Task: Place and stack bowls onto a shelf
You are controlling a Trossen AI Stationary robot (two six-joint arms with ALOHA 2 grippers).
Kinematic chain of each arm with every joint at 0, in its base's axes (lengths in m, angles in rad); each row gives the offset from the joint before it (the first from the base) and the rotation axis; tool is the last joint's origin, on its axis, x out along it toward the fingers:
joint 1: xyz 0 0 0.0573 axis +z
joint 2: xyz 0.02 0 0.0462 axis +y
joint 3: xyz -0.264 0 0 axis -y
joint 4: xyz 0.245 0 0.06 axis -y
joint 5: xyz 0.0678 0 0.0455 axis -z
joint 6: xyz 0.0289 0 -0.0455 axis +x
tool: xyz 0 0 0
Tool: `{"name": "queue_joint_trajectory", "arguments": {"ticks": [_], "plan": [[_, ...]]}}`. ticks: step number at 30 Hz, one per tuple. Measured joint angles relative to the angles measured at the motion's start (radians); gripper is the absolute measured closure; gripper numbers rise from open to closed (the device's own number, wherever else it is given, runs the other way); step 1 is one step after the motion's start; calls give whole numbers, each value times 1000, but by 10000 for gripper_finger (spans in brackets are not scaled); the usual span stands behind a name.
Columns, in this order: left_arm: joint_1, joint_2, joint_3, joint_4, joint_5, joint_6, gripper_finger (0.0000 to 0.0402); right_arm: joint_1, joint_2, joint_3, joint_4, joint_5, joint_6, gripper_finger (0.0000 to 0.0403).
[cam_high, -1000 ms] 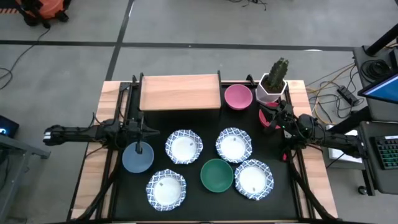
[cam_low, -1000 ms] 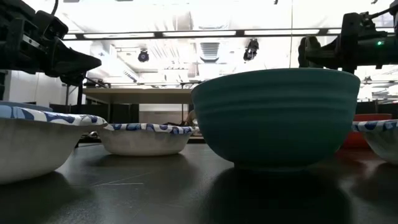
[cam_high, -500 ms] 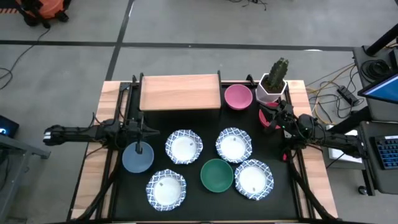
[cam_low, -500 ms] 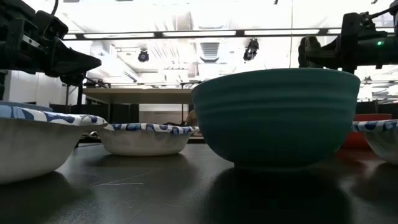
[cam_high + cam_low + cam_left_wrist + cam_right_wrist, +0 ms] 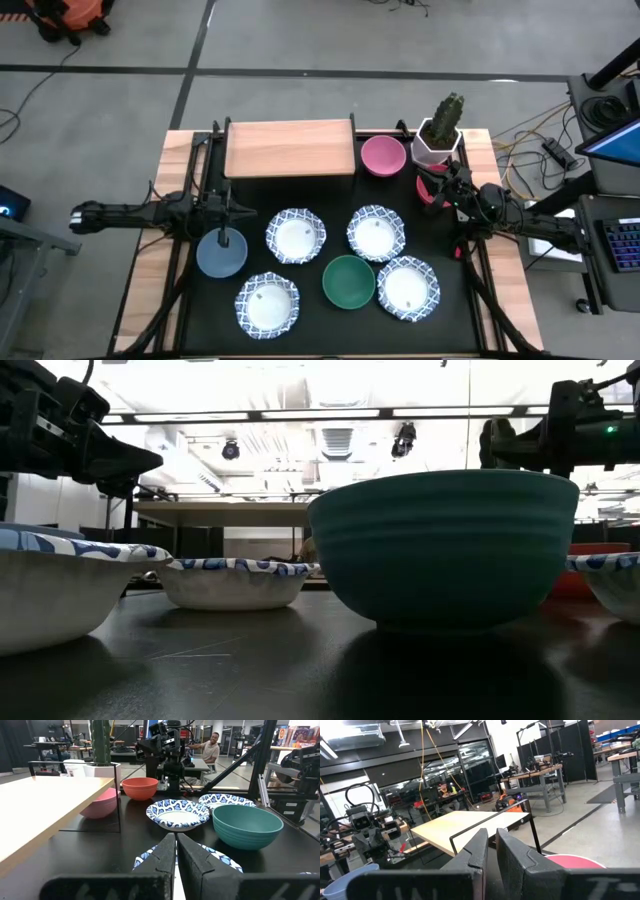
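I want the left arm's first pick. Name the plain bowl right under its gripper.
The grey-blue bowl, beneath the left gripper; the pink, red and green ones sit further right.

In the high view, the low rectangular light-wood shelf [image 5: 290,148] is sitting at the upper middle of the large black mat [image 5: 455,300]. To its right the small round pink bowl [image 5: 382,155] is lying, then the white cactus pot [image 5: 434,146]. Below the pot, the round red bowl [image 5: 428,190] is lying at the mat's right edge. At centre left the grey-blue bowl [image 5: 221,254] is resting. Four white bowls with blue patterned scalloped rims [image 5: 295,235] are spreading across the lower middle, with the dark green bowl [image 5: 348,281] lying among them.
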Motion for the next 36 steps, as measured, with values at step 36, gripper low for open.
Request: {"name": "queue_joint_trajectory", "arguments": {"ticks": [36], "plan": [[-3, 47, 0, 279, -17, -826, 402, 0, 13, 10, 25, -76, 375, 374]]}}
